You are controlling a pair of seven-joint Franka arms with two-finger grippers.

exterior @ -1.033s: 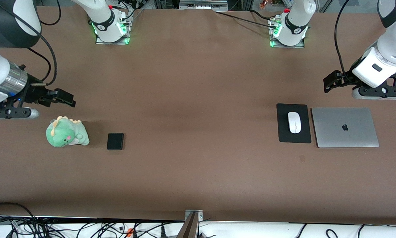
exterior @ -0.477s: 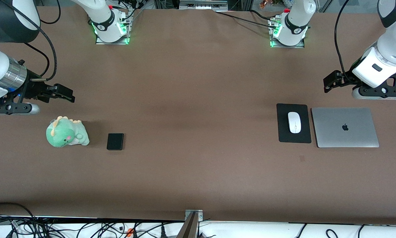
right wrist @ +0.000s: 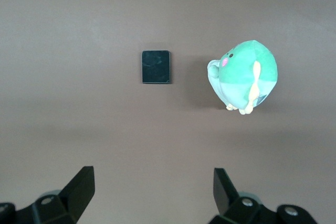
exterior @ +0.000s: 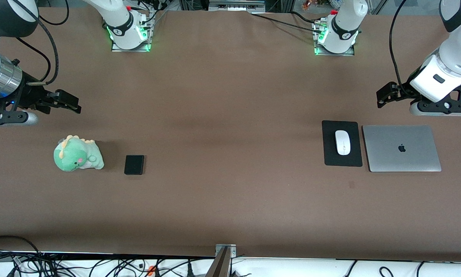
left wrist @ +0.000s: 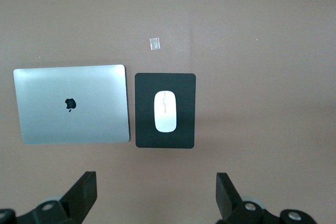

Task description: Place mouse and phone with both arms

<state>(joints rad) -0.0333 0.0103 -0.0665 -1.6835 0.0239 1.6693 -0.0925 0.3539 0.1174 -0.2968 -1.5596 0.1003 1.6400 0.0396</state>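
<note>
Reaching in from the right arm's end of the table, the right arm bends down with its wrist level, and the right gripper (exterior: 67, 103) hangs over bare brown table (exterior: 230, 115), above and apart from a green plush dinosaur (exterior: 77, 154). Its fingers (right wrist: 79, 190) are spread wide with nothing between them. At the other end, the left arm folds down from above and the left gripper (exterior: 388, 94) hangs over bare table near the mouse pad (exterior: 342, 163), touching nothing. Its fingers (left wrist: 84, 195) are also spread wide and empty.

A white mouse (exterior: 342, 142) lies on the black mouse pad, near the pad's middle. A closed silver laptop (exterior: 401, 148) sits just beside the mouse pad, toward the left arm's end of the table. Well apart from the mouse pad, toward the right arm's end, the small black phone (exterior: 134, 164) lies flat on the table just beside the plush dinosaur.

From the left wrist view, the mouse (left wrist: 166, 110), mouse pad (left wrist: 147, 129) and laptop (left wrist: 73, 103) all show, along with a small pale square mark (left wrist: 155, 43) on the table near the mouse pad, which is only faint in the front view. From the right wrist view, only the phone (right wrist: 156, 67) and plush dinosaur (right wrist: 244, 77) show.
</note>
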